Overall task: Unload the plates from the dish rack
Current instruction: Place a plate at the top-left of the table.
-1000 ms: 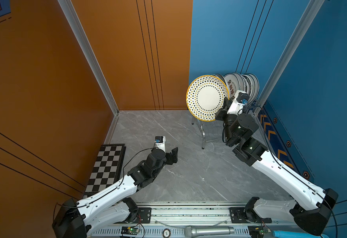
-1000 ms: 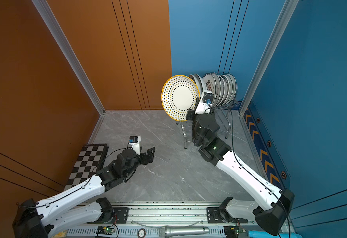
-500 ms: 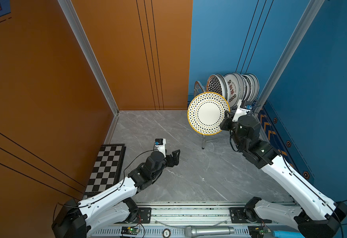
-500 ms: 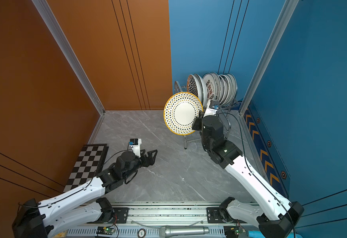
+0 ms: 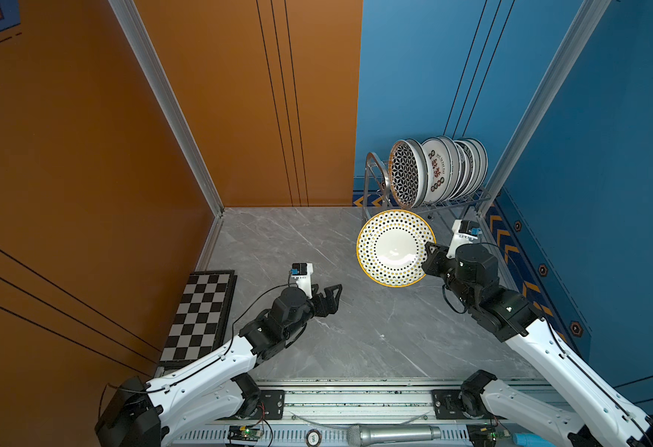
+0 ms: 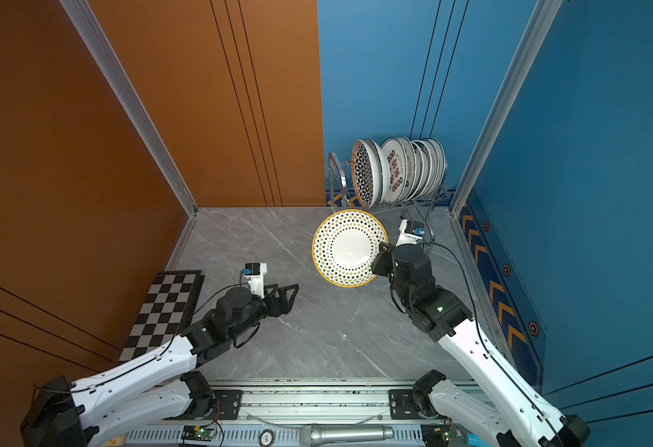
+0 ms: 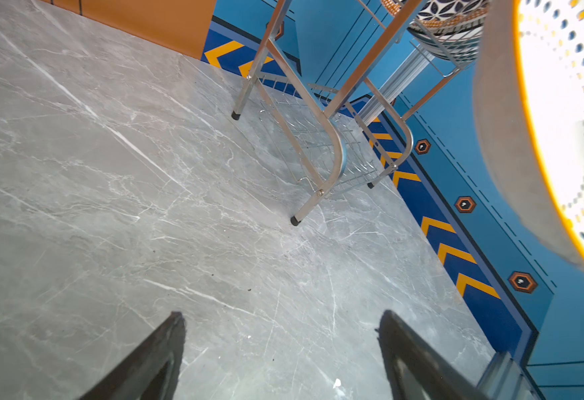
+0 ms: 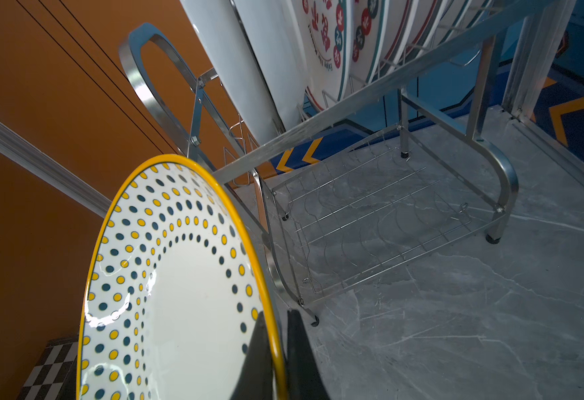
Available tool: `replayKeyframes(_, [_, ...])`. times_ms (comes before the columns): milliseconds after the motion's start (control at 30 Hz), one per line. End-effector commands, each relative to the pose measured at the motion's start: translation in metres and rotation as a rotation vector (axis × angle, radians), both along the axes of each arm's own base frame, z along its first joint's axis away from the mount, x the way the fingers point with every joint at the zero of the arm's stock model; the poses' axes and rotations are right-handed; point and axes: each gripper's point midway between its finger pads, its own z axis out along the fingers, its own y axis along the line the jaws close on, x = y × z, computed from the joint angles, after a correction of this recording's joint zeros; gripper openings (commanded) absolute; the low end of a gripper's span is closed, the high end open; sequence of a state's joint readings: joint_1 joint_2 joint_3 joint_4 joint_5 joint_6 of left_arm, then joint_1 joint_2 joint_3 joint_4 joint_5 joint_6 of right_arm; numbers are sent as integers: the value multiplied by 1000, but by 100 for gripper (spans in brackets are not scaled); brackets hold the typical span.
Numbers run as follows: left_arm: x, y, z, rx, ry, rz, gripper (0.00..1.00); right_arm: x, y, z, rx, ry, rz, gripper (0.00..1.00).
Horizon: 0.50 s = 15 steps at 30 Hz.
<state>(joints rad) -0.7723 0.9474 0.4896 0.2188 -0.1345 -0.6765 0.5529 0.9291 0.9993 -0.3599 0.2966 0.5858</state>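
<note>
Standing on edge in the upper tier of the dish rack [image 8: 353, 104], a row of plates [image 5: 437, 170] leans close together at the back right corner of the counter [image 5: 356, 340]. The front one has a black-and-white geometric face [image 5: 404, 174] and the next shows only a plain white edge; the one after carries red and black characters [image 5: 438, 174]. Those behind overlap so closely in both top views that the count is unsure, perhaps six or seven. One plate is out of the slots: the dotted plate [image 5: 392, 247], yellow-rimmed with rings of yellow and dark dots, hangs in the air in front of the rack's arched end, tilted with its face turned upward. The right tool [image 5: 429, 251] is clamped narrow on this plate's rim. The right wrist view shows one finger [image 8: 259, 349] lying over the dotted face and the other finger [image 8: 301, 349] behind the rim. The left tool [image 5: 330, 294] hovers above the bare middle of the counter, well apart from rack and plate. Its jaws are spread wide, as the left wrist view shows, gripping nothing and touching nothing. A chequered board [image 5: 201, 313] lies flat at the counter's left edge, against the orange wall.
</note>
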Motion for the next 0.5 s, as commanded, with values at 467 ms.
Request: replayKeyframes(467, [-15, -12, -15, -162, 76, -104, 89, -6, 19, -50, 185, 83, 78, 0])
